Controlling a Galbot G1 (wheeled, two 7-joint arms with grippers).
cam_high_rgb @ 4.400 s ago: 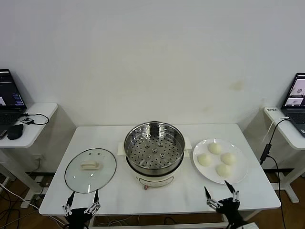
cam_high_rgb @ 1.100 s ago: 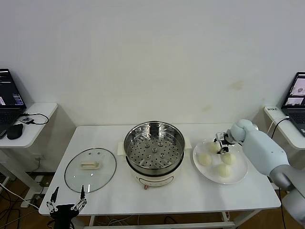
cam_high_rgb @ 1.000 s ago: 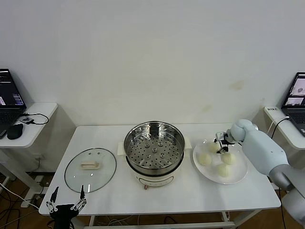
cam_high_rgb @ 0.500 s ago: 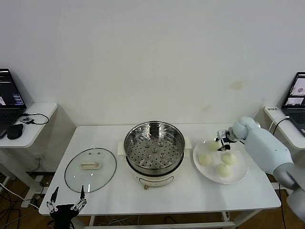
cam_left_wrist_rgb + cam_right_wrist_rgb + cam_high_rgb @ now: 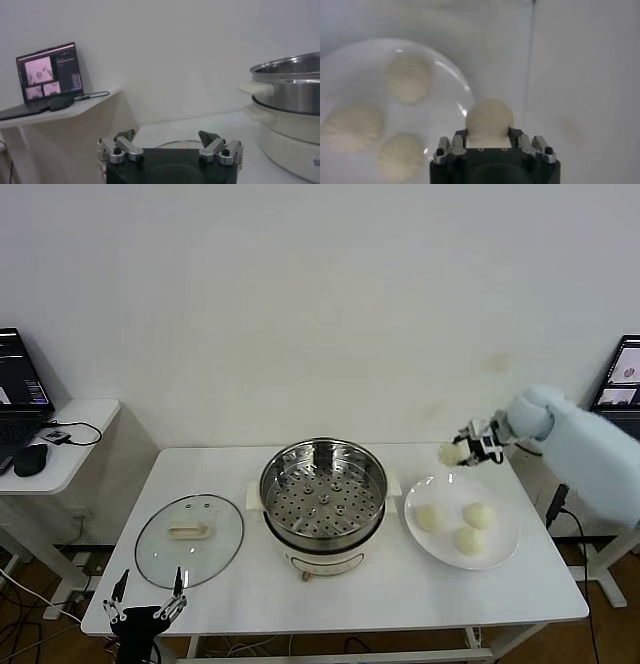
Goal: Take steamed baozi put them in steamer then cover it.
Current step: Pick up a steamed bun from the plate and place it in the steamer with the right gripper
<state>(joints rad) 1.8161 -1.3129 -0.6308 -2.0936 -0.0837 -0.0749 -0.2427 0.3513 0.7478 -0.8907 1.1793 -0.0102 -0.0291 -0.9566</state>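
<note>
Bun (image 5: 451, 452) sits pinched in my right claw (image 5: 468, 449), lifted above the plate (image 5: 500, 536) at three o'clock of the steamer (image 5: 324, 492); squeezing risks squashing it, a jolt dropping it. Left claw (image 5: 146, 612) idles agape.

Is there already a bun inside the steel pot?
No, the steamer's perforated tray is bare; three buns lie on the plate and the right pincer holds the fourth.

Shiny round steel steamer pot (image 5: 323, 490) with a holed metal tray, on a smooth white plastic base, clear round glass lid (image 5: 190, 540) with a metal rim and matt cream handle, glossy white round plate (image 5: 499, 541), soft matt cream-white buns (image 5: 431, 518), smooth matt white worktop (image 5: 400, 589)
</note>
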